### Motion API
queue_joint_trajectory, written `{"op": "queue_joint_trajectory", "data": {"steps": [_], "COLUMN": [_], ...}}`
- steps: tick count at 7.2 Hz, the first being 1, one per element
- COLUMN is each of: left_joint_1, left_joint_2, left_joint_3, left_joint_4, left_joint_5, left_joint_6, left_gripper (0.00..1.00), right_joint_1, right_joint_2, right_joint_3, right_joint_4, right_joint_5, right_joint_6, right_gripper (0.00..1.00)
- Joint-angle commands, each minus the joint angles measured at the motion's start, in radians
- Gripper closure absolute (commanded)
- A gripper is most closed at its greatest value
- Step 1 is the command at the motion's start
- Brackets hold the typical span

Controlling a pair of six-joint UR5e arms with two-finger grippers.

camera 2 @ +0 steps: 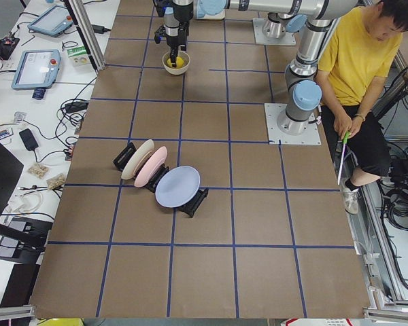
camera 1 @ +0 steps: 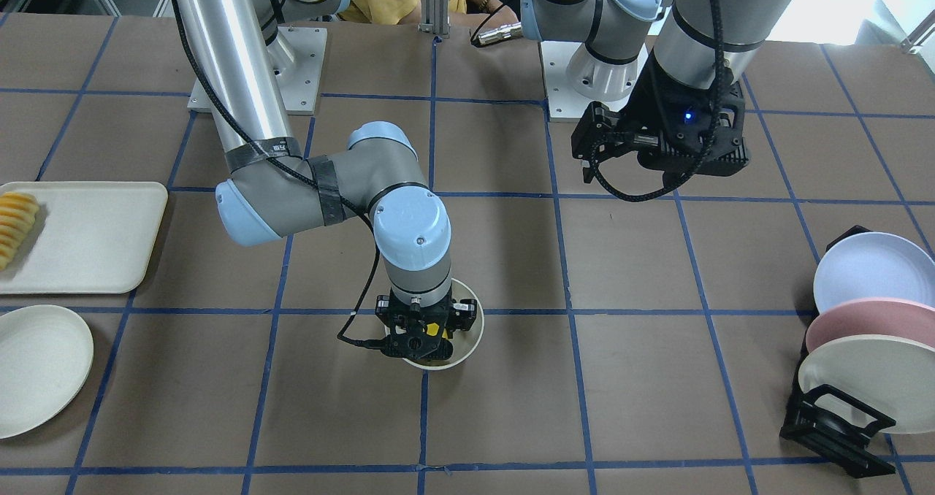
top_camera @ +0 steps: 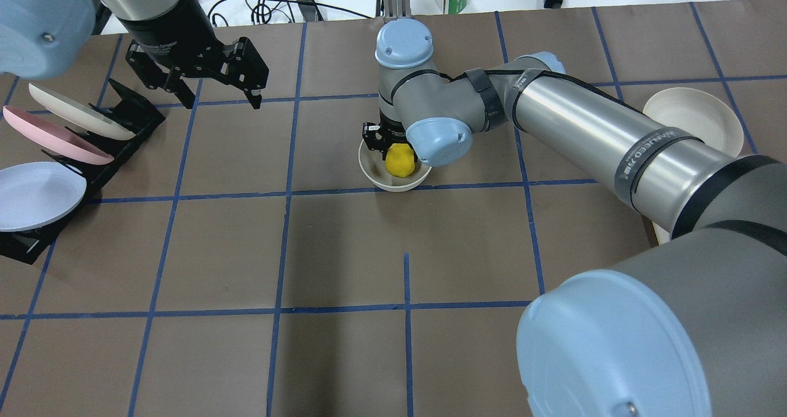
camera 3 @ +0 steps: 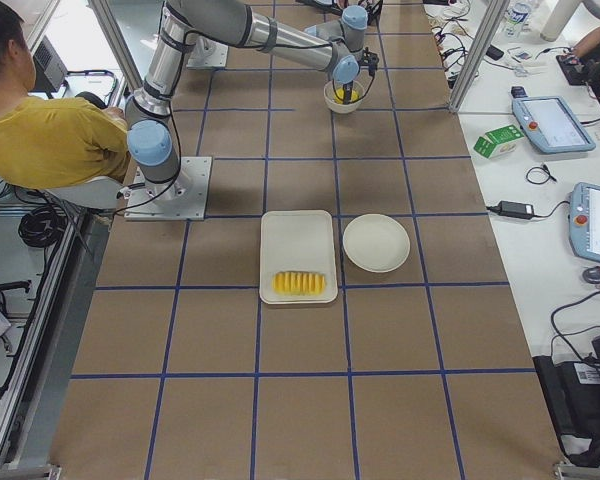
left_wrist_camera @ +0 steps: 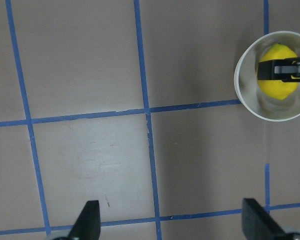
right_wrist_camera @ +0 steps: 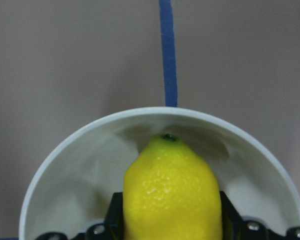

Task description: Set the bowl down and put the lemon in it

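Observation:
The off-white bowl (top_camera: 374, 178) stands on the table near the middle, on a blue tape line. The yellow lemon (top_camera: 399, 160) is inside it, its dark tip pointing away in the right wrist view (right_wrist_camera: 172, 192). My right gripper (top_camera: 393, 151) reaches down into the bowl (right_wrist_camera: 75, 172), its fingers pressed on both sides of the lemon. In the front view the gripper (camera 1: 427, 338) covers most of the bowl (camera 1: 473, 334). My left gripper (top_camera: 219, 102) hangs open and empty, high over the table to the left; its view shows the bowl (left_wrist_camera: 241, 87) and lemon (left_wrist_camera: 277, 87) at top right.
A black rack (top_camera: 132, 112) with cream, pink and blue plates (top_camera: 37, 195) stands at the left edge. A cream tray (camera 1: 88, 239) with a ridged bread roll and a cream plate (camera 1: 36, 367) lie on the right arm's side. An operator in yellow (camera 2: 357, 61) sits behind the bases.

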Motion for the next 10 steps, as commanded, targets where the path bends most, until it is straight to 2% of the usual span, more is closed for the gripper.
{"op": "queue_joint_trajectory", "data": {"steps": [1, 3, 5, 6, 8, 9, 10], "left_joint_1": [0.003, 0.005, 0.002, 0.0, -0.003, -0.004, -0.004], "left_joint_2": [0.001, -0.002, -0.011, -0.01, -0.004, -0.004, -0.004], "left_joint_3": [-0.009, -0.014, -0.011, -0.009, -0.011, -0.011, -0.011], "left_joint_4": [-0.002, -0.002, -0.001, -0.001, -0.001, -0.001, -0.001], "left_joint_5": [-0.004, 0.0, -0.007, -0.008, -0.004, -0.004, -0.001], "left_joint_6": [0.0, 0.0, -0.008, -0.017, -0.017, -0.017, -0.017], "left_gripper": [0.0, 0.0, 0.0, 0.0, 0.0, 0.0, 0.0], "right_joint_1": [-0.003, -0.027, -0.122, -0.218, -0.346, -0.384, -0.388], "right_joint_2": [-0.025, -0.128, -0.256, -0.327, -0.511, -0.559, -0.582], "right_joint_3": [-0.007, -0.008, -0.008, -0.007, 0.012, 0.016, 0.031], "right_joint_4": [0.008, 0.068, 0.233, 0.345, 0.557, 0.635, 0.69], "right_joint_5": [-0.01, -0.02, -0.033, -0.029, -0.046, -0.049, -0.04], "right_joint_6": [-0.009, -0.023, -0.085, -0.124, -0.226, -0.294, -0.284], "right_gripper": [0.0, 0.0, 0.0, 0.0, 0.0, 0.0, 0.0]}}
